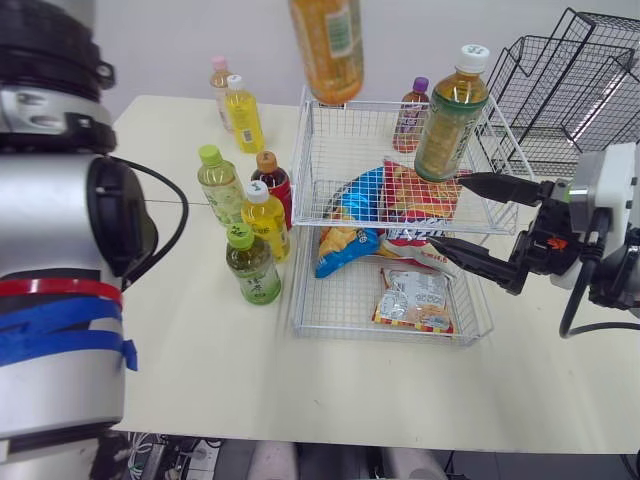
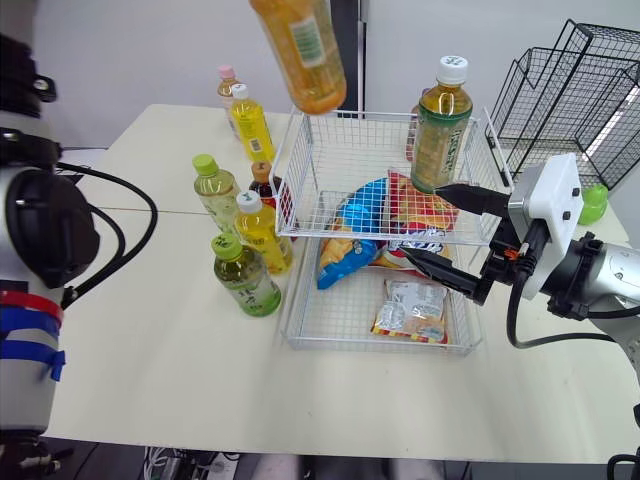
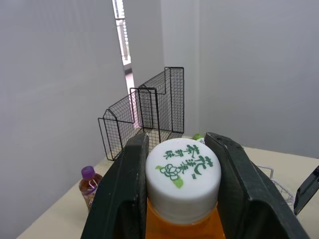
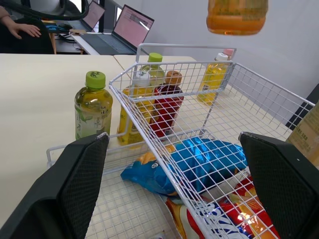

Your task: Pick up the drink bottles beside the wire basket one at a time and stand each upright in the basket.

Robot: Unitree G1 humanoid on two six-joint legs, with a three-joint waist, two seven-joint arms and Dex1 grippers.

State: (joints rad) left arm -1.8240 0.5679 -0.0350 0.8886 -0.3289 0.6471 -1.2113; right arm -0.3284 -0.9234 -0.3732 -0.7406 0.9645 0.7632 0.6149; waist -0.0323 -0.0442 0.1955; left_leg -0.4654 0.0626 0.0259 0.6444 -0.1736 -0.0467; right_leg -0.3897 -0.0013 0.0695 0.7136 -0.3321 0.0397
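Pale counter (image 1: 200,380), with the white wire basket (image 1: 310,160) sitting mid-counter and snack bags (image 1: 390,200) piled in it. A green bottle (image 1: 448,120) already stands upright in the basket's right side. A bunch of waiting bottles (image 1: 250,215) stands upright just off the basket's left wall, so the left arm is the nearer one for those.

The bit that matters: the orange bottle (image 1: 328,45) hangs high over the basket's back-left corner, long axis close to vertical, base down, maybe leaning a touch. The left tool (image 3: 178,142) is pinching it at the white cap (image 3: 183,174), one finger on each side. So I'd say the move is basically straight down, nudged inward so the base clears the rim.

The right tool (image 1: 447,212) hovers at the basket's right side, fingers spread wide, holding nothing.
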